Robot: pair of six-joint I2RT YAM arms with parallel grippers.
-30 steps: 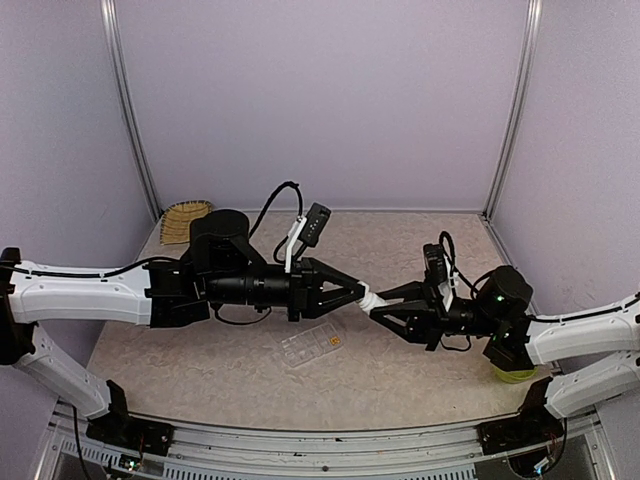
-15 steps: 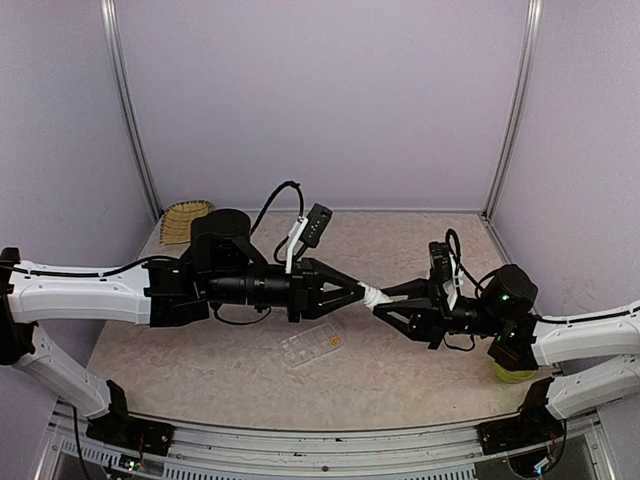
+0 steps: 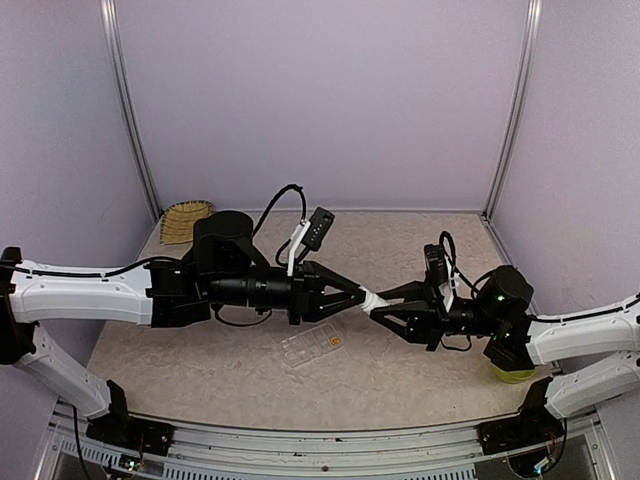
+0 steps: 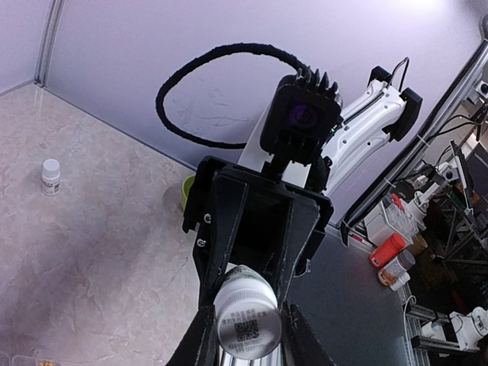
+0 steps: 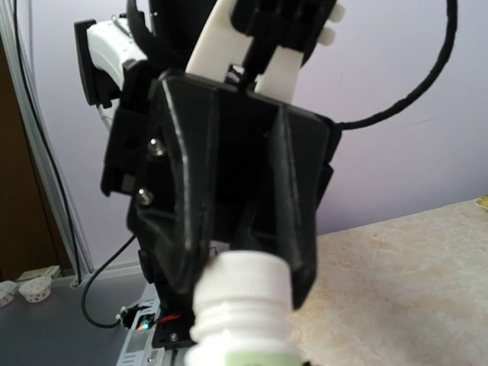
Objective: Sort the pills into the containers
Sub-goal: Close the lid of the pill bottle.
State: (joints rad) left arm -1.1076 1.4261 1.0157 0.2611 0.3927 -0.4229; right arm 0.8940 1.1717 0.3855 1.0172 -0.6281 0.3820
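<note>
A small white bottle (image 3: pixel 372 300) hangs level above the table's middle, held between both arms. My left gripper (image 3: pixel 362 297) is shut on its ribbed cap (image 4: pixel 245 324). My right gripper (image 3: pixel 383 306) is shut on the green-labelled body (image 5: pixel 240 347). In the right wrist view the left gripper's black fingers (image 5: pixel 183 259) flank the cap (image 5: pixel 242 278). The clear organizer box (image 3: pixel 312 347) lies flat on the table below the bottle. Orange pills (image 3: pixel 335 342) show in one of its containers at the right end. No other pills can be made out.
A second small white bottle (image 4: pixel 50 176) stands upright on the table. A yellow-green bowl (image 3: pixel 512 374) sits under the right arm at the near right. A woven basket (image 3: pixel 186 220) lies at the far left corner.
The right arm drew the joined bottle slightly to the right, then came back. Both grips are unchanged.
</note>
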